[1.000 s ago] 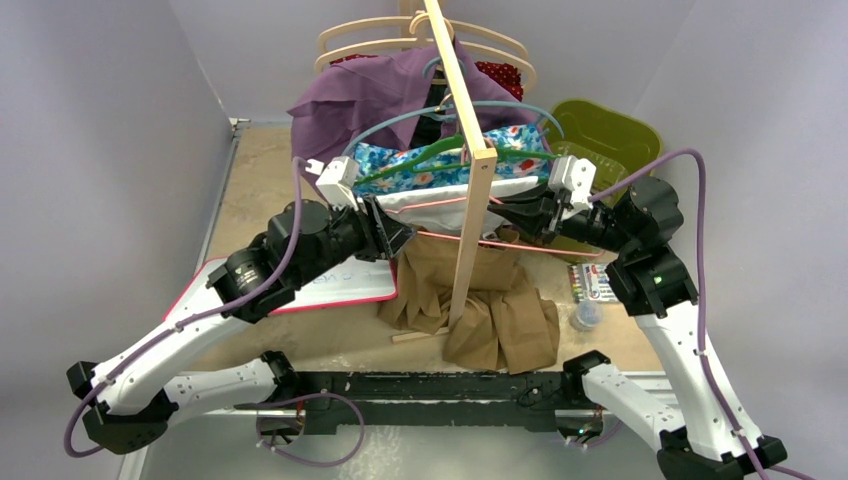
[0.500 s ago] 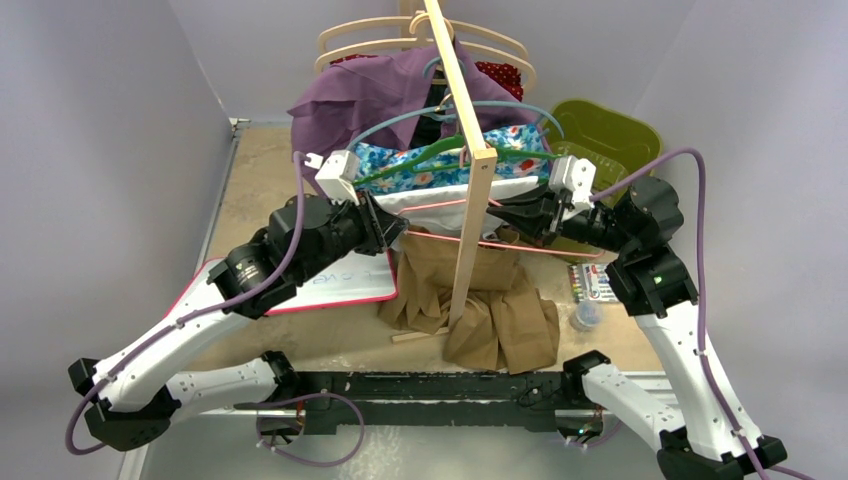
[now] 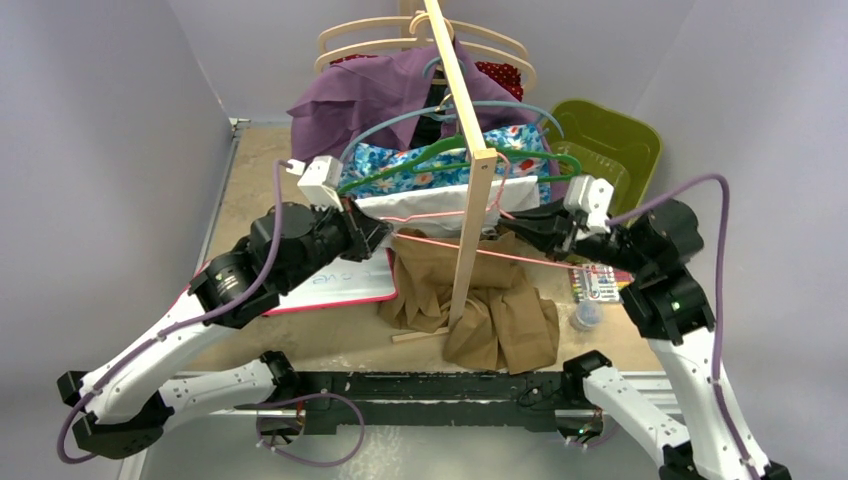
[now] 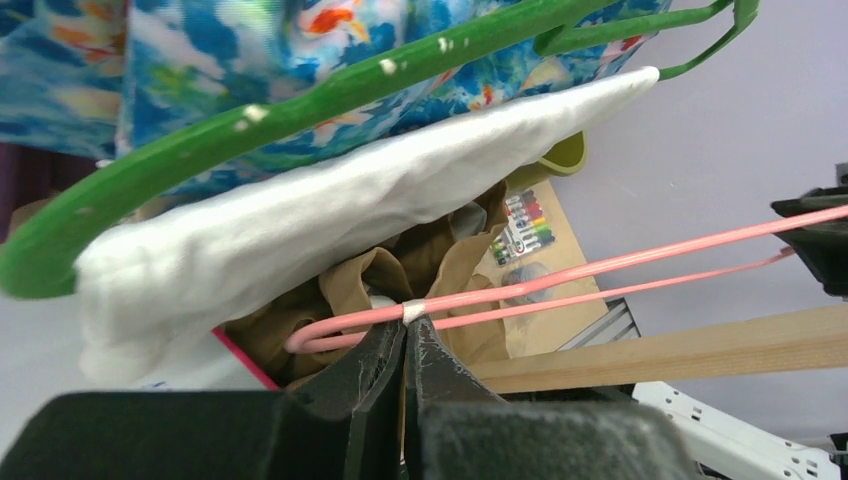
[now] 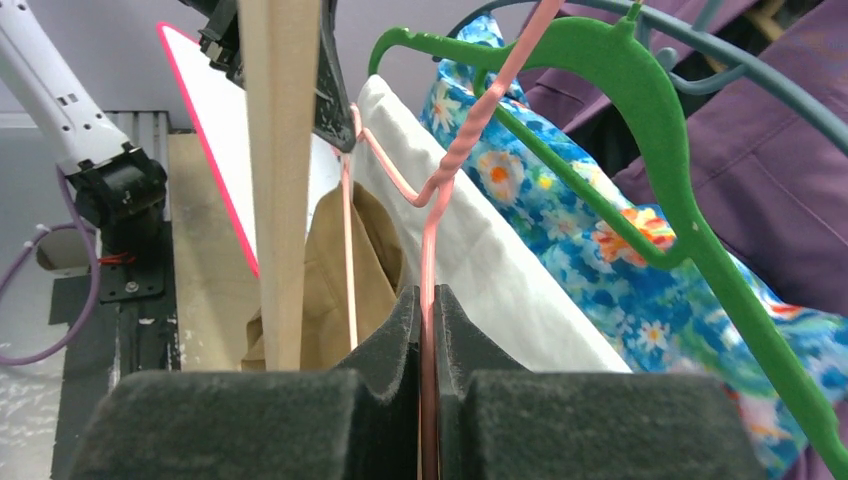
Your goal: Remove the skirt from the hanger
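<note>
Both arms have spread outward since a second ago. The left gripper (image 3: 383,227) has just closed on, and the right gripper (image 3: 514,219) stays pinched tight on, the pink hanger (image 4: 600,267), now slung low across the tan skirt (image 3: 490,300), which is heaped at centre frame and seemingly almost free

- The counter (image 3: 258,175) is a tan, speckled board with walls at its left and far sides.
- A white board with a red rim (image 3: 345,286) lies flat at the near left.
- A brown skirt (image 3: 500,318) sits heaped near the middle, around the foot of a wooden post (image 3: 462,280).
- A thin wooden stick (image 3: 415,336) lies just beside the heap.
- A pack of coloured markers (image 3: 597,286) and a small clear lid (image 3: 587,317) lie to the right.
- A green bin (image 3: 612,140) stands at the far right.
</note>
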Tool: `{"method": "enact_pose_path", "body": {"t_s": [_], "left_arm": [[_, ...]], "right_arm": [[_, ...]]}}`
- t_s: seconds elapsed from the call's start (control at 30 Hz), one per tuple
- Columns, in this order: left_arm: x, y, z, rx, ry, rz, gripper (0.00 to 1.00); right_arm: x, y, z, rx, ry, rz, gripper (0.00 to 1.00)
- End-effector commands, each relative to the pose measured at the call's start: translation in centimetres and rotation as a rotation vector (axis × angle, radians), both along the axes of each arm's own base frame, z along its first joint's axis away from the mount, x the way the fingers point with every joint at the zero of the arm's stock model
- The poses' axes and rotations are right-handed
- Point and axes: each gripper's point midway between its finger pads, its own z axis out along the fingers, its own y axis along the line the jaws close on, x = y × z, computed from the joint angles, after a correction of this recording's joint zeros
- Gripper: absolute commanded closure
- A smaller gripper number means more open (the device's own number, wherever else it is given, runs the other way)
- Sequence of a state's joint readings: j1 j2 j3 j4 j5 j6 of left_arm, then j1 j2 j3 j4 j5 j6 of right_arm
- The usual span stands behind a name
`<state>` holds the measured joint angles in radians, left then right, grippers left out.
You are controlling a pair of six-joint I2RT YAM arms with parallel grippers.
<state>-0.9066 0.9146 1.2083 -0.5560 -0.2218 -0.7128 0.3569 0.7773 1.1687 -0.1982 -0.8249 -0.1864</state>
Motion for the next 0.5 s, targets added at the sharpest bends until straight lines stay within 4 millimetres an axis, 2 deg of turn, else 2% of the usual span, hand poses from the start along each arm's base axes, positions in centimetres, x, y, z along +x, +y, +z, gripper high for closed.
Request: {"method": "enact_pose_path", "body": {"t_s": [0.0, 0.13, 0.27, 0.47], "left_arm": [[-0.1, 2.4, 2.5, -0.04, -0.073, 0.075, 1.0], [-0.1, 3.1, 2.1, -0.023, -0.075, 0.097, 1.0], [-0.1, 3.1, 2.2, -0.026, -0.078, 0.096, 1.0], [-0.1, 2.9, 1.9, -0.018, -0.075, 0.083, 1.0]], "right_arm": [[-1.3, -1.7, 1.3, 0.028, -0.081, -0.081, 1.0], [-2.2, -2.5, 1.2, 0.035, -0.079, -0.115, 1.0], [-2.2, -3.6, 0.7, 0.029, -0.045, -0.186, 1.0], [-3.5, -3.9, 3.2, 0.073, -0.088, -0.178, 1.0]]}}
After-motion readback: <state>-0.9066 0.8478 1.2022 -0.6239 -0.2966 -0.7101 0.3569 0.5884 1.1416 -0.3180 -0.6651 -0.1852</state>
